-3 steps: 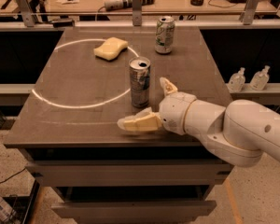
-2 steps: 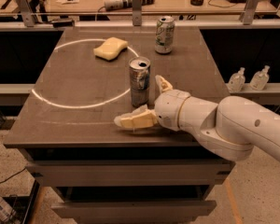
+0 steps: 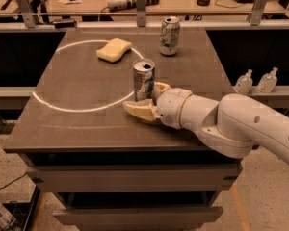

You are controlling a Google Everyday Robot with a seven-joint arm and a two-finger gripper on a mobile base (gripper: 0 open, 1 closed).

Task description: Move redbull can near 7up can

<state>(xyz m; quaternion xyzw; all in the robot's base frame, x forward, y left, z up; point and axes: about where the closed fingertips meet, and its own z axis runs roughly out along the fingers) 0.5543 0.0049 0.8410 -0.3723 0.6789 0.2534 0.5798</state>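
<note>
Cans: two. The redbull can [image 3: 143, 78] stands upright near the middle of the table [image 3: 62, 124], on the right edge of the white circle [image 3: 58, 104]. The 7up can [image 3: 169, 35] stands upright at the far edge, well apart from it.
Sponge: one yellow sponge [image 3: 114, 49], lying flat inside the circle at its far side, left of the 7up can.
Bottles: two small clear bottles [image 3: 244, 81] on the ledge to the right of the table, side by side.
Arm: one white arm [image 3: 241, 126], coming in from the right, low over the table.
Gripper: the gripper [image 3: 143, 98] is at the base of the redbull can with its jaws spread. One tan finger [image 3: 138, 110] is in front of the can and the other sits behind its right side. Can't tell if either touches the can.
Change from earlier: the gripper has moved forward from in front and to the right of the redbull can. The can now sits between the fingers instead of beyond them.
Unchanged: both cans and the sponge are in the same spots.
</note>
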